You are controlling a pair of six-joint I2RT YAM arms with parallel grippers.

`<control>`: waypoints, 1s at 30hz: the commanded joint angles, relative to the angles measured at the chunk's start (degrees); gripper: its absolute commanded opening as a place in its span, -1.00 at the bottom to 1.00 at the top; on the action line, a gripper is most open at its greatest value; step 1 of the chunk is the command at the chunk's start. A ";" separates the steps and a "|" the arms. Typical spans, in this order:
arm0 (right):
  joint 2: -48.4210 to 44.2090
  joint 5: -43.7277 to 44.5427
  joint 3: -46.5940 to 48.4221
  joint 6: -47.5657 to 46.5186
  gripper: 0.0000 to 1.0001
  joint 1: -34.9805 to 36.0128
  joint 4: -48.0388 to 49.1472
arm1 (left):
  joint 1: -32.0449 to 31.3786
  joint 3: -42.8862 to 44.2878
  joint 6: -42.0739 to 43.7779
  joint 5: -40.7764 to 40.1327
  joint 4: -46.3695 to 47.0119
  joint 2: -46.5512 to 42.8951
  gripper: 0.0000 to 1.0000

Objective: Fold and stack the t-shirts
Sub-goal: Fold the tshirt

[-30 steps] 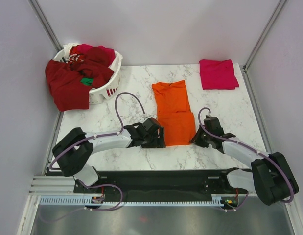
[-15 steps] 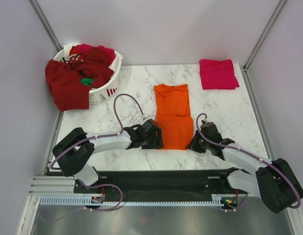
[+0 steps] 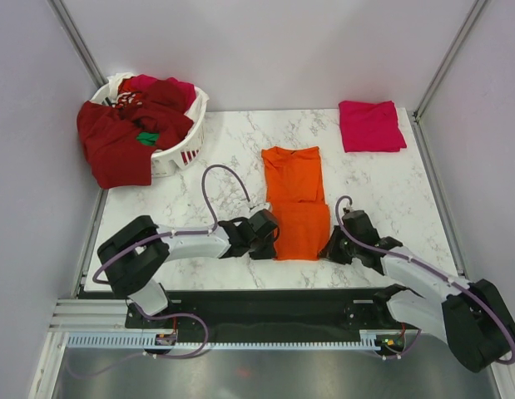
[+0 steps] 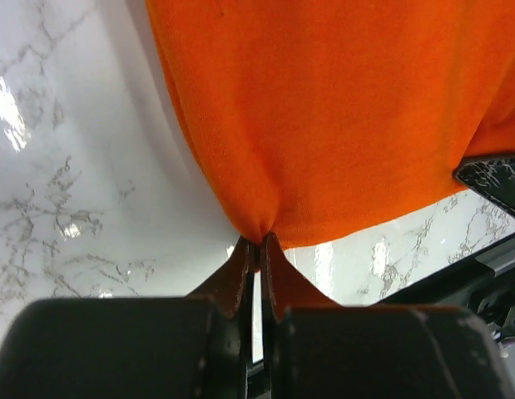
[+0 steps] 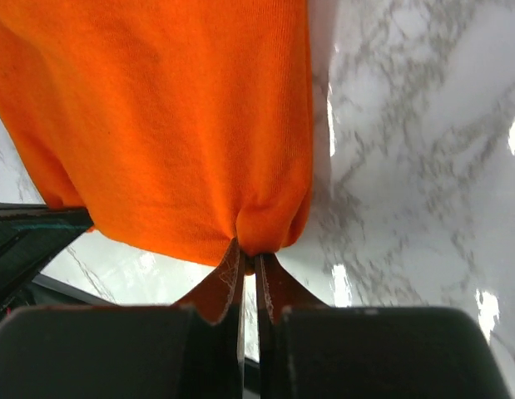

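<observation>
While dark red t-shirts (image 3: 116,148) overflow the white slotted basket (image 3: 180,156) far left, the orange t-shirt (image 3: 296,199) lies centrally, long axis near-to-far, a folded magenta t-shirt (image 3: 371,126) far right. Left gripper (image 3: 273,243) and right gripper (image 3: 330,247) each clamp tight on a near hem corner, equally close; no writing shows.

I register the table (image 3: 390,183) as white marble with grey veining. At its centre, the orange t-shirt (image 3: 295,191) is plain bright orange. At its far right corner, the folded t-shirt (image 3: 371,125) is magenta-pink. At its far left corner, the basket (image 3: 180,156) is white, and the heaped t-shirts (image 3: 116,145) are dark red and crimson with one green patch.
</observation>
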 commanded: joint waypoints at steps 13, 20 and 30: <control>-13.31 3.77 19.23 -3.50 -1.00 1.62 -28.06 | -4.16 12.99 -1.18 -3.71 -25.37 -14.39 -0.95; -3.40 9.75 31.28 -8.50 -1.00 1.53 -28.42 | -1.18 22.75 4.43 -9.08 -32.33 -13.70 -0.89; 12.60 21.35 49.12 -14.48 -1.00 1.01 -28.15 | 8.49 34.25 11.38 -4.96 -32.95 -4.30 -0.88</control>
